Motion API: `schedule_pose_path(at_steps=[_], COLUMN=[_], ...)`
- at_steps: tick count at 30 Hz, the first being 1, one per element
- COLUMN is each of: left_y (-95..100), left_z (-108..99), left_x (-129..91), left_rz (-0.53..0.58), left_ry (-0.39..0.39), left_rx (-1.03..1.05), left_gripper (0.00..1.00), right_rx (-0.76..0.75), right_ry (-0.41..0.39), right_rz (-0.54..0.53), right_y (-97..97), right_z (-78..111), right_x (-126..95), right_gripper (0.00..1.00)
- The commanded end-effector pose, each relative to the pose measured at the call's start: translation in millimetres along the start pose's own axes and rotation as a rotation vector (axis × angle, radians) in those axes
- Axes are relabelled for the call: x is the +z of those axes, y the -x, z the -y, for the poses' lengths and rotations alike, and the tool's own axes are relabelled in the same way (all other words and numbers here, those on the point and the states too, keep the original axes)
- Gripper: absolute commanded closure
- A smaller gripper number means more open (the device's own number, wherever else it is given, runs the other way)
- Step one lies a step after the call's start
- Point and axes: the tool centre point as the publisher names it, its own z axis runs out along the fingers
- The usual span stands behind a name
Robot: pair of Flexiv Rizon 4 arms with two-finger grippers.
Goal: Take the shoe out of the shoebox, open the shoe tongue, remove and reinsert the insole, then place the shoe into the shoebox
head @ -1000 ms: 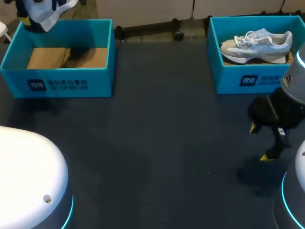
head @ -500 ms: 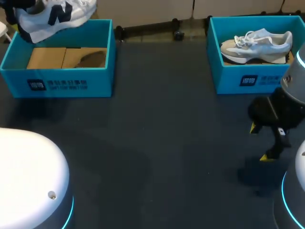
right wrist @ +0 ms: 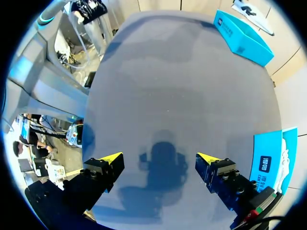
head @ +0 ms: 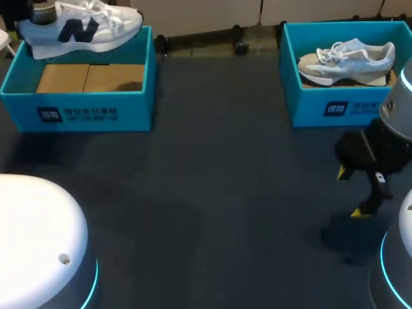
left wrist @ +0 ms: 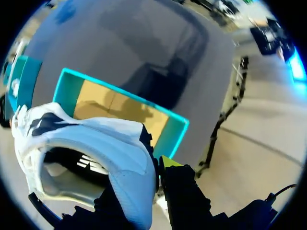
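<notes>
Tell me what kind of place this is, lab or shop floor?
Probably a robot test bench, not a shop: a dark table, a teal left shoebox and right shoebox, and the left gripper holding a white sneaker above the left one.

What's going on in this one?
The left gripper holds a white sneaker by its heel, in the air over the back of the left shoebox, which shows only its cardboard floor. The tongue and insole steps look done. The right gripper hangs open over the table, holding nothing, in front of the right shoebox, where a second sneaker lies.
</notes>
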Motion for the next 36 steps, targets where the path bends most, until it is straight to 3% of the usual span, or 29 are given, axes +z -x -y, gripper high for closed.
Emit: schedule_pose_path(at_steps=[1,5,19,24,28,36], left_y=[-13.8,-19.3,-19.3,-6.3,-6.7,-8.2], left_z=[-1,-3,-3,-31,-48,-53], left_x=[6,5,5,22,39,70], left_rz=[0.056,0.072,0.072,0.057,0.039,0.000], left_ry=[0.043,0.080,0.080,0.046,0.030,-0.002], left_rx=[0.140,0.213,0.213,0.242,0.261,0.273], left_gripper=[1.00,1.00,1.00,1.00,1.00,1.00], right_rx=[0.000,0.000,0.000,0.000,0.000,0.000], right_ry=[-0.001,-0.001,-0.001,-0.001,-0.001,-0.001], right_rz=[0.002,0.002,0.002,0.002,0.002,0.002], right_y=[-0.7,-0.7,-0.7,-0.7,-0.7,-0.7], right_z=[0.2,0.2,0.2,0.2,0.2,0.2], right_x=[1,1,1,1,1,1], right_gripper=[0.00,0.00,0.00,0.00,0.00,0.00])
